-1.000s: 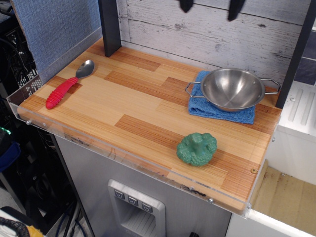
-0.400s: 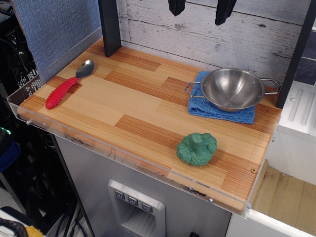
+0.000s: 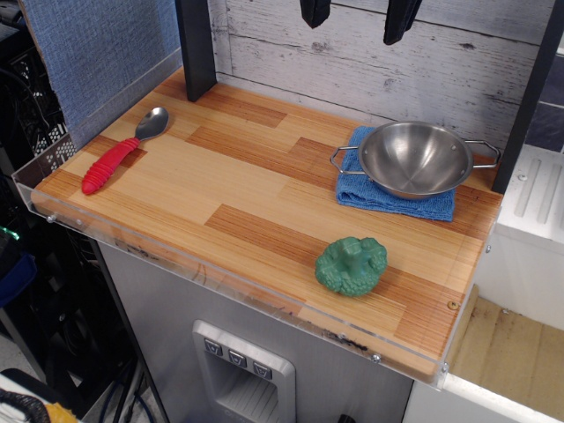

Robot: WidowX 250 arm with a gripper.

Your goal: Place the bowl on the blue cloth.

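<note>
The shiny steel bowl (image 3: 414, 159) with two wire loop handles sits upright on the folded blue cloth (image 3: 388, 196) at the back right of the wooden counter. The cloth shows under the bowl's left and front sides. My gripper (image 3: 356, 19) hangs at the top edge of the view, high above the counter and up and to the left of the bowl. Only its two dark fingertips (image 3: 314, 12) show. They stand wide apart with nothing between them.
A steel spoon with a red handle (image 3: 122, 150) lies at the back left. A green broccoli-like toy (image 3: 352, 264) sits near the front right. A black post (image 3: 196, 48) stands at the back, another at the right edge. A clear lip runs along the counter front.
The gripper has come down a little into view and shifted slightly left over the last second. The bowl and cloth have not moved.
</note>
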